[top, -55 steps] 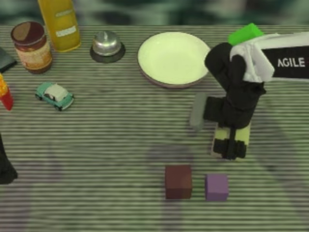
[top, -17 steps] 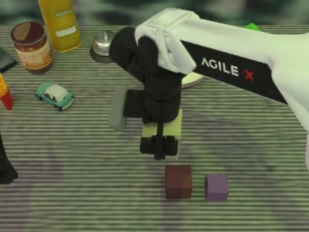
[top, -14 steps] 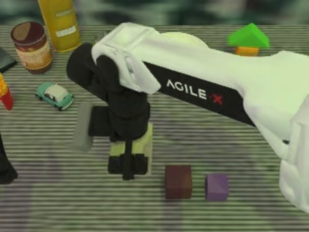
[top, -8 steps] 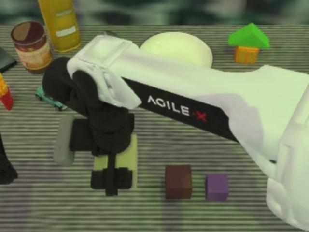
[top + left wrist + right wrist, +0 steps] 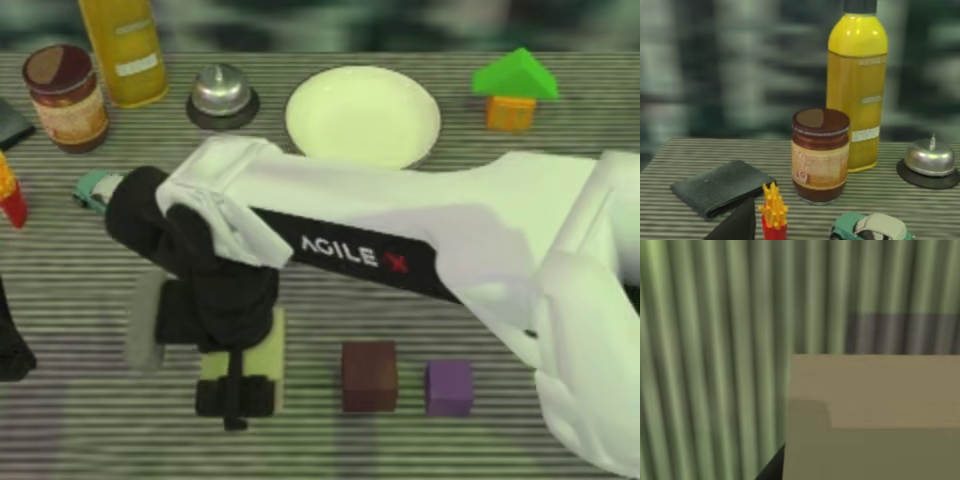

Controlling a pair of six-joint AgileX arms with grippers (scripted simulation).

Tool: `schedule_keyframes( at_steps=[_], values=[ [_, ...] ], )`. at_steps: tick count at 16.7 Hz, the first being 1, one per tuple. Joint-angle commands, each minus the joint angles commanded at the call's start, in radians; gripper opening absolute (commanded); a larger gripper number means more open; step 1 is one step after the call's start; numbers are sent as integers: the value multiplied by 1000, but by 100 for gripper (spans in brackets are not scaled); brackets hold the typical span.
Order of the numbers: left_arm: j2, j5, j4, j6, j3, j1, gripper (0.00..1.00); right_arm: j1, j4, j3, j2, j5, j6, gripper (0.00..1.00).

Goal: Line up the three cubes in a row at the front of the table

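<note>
Cubes number three, and the brown cube [image 5: 369,376] near the front edge of the table [image 5: 80,300] serves as the marker for everything else. Just to its right, apart by a narrow gap, sits the purple cube [image 5: 449,387]. To its left, with a slightly wider strip of bare stripes between them, the yellow cube [image 5: 262,358] is clamped between the black fingers of the right gripper [image 5: 234,396], which closes on it from above; the right wrist view shows the same yellow block [image 5: 875,415] close up against the striped surface. Whether the cube rests on the table or hangs just above it I cannot tell. All three cubes sit roughly on one line parallel to the front edge.

Right of the purple cube the white arm covers the front right corner. Left of the yellow cube the table is bare as far as the left gripper [image 5: 12,350], one dark shape parked at the left edge; I cannot tell how its fingers stand.

Behind the brown cube, along the far edge, stand one plate [image 5: 362,117], one bell [image 5: 221,94], one yellow bottle [image 5: 123,48], one jar [image 5: 64,95] and one orange block with green roof [image 5: 514,88]. Far left of the brown cube are one toy car [image 5: 92,188], half under the arm, one fries carton [image 5: 10,195] and one black wallet [image 5: 720,187].
</note>
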Motion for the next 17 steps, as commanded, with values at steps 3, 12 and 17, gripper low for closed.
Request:
schedule_keyframes(
  at_steps=[3,12,17],
  values=[
    [0,0,0,0,0,0,100,2,54,-53,13,-1,0,0],
    [0,0,0,0,0,0,100,2,54,-53,13,-1,0,45],
    [0,0,0,0,0,0,100,2,54,-53,13,-1,0,83]
  ],
)
